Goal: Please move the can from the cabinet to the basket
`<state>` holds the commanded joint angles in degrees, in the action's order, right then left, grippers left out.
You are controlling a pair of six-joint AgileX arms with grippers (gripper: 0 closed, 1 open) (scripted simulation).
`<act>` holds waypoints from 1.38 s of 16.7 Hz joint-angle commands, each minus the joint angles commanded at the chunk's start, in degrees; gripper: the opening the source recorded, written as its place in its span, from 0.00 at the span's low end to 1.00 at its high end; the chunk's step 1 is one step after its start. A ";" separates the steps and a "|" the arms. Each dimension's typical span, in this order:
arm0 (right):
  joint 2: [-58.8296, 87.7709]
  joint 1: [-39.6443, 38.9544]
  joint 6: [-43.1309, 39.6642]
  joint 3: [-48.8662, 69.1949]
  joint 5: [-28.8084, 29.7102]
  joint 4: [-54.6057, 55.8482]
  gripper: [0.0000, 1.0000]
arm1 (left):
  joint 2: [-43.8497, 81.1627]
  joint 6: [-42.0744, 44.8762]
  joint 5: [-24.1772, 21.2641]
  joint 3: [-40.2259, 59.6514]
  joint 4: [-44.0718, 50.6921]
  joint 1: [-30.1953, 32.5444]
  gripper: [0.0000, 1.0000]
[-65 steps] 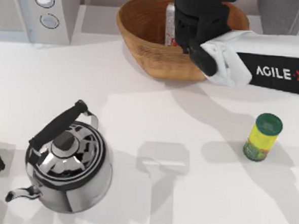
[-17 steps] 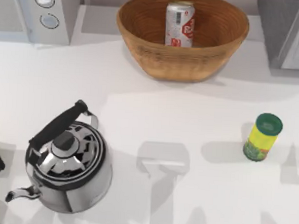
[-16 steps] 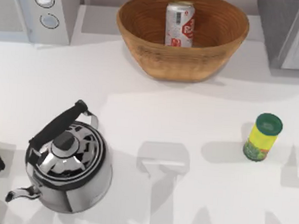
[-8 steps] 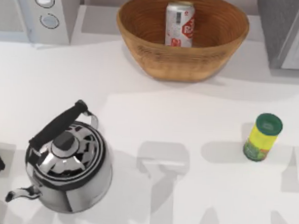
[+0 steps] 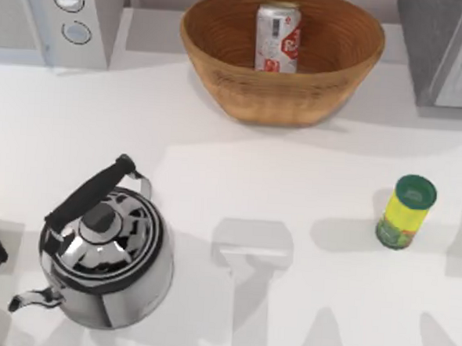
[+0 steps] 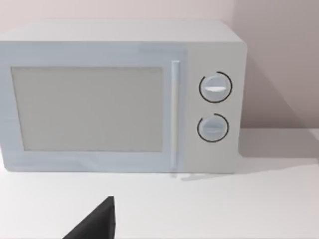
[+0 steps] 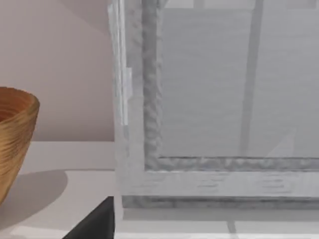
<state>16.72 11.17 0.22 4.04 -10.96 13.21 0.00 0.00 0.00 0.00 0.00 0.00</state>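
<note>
Since the earlier frame no object has shifted: the ribbed metal can (image 5: 278, 37) stands upright inside the woven wicker basket (image 5: 221, 70); finger state of either gripper cannot be told.

The cabinet (image 7: 209, 114) (pale framed door facing) stands beside the basket (image 7: 12, 139); they sit apart.

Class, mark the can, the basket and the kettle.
can (image 5: 278, 39), top view, on its red label.
basket (image 5: 279, 94), top view, on its near outer wall.
kettle (image 5: 106, 261), top view, on its shiny lid.
</note>
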 joint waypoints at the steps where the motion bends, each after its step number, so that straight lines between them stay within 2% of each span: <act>1: 4.50 2.75 0.06 0.97 -2.68 3.16 1.00 | 0.00 0.00 0.00 0.00 0.00 0.00 1.00; 10: 45.39 29.71 0.67 10.44 -29.23 34.80 1.00 | 0.00 0.00 0.00 0.00 0.00 0.00 1.00; 14: 60.43 39.72 0.98 14.06 -39.04 46.53 1.00 | 0.00 0.00 0.00 0.00 0.00 0.00 1.00; 18: 70.05 46.14 1.28 16.48 -45.44 54.14 1.00 | 0.00 0.00 0.00 0.00 0.00 0.00 1.00; 23: 72.14 47.58 1.38 17.03 -46.94 55.88 1.00 | 0.00 0.00 0.00 0.00 0.00 0.00 1.00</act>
<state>88.85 58.75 1.61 21.07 -57.89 69.10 0.00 0.00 0.00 0.00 0.00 0.00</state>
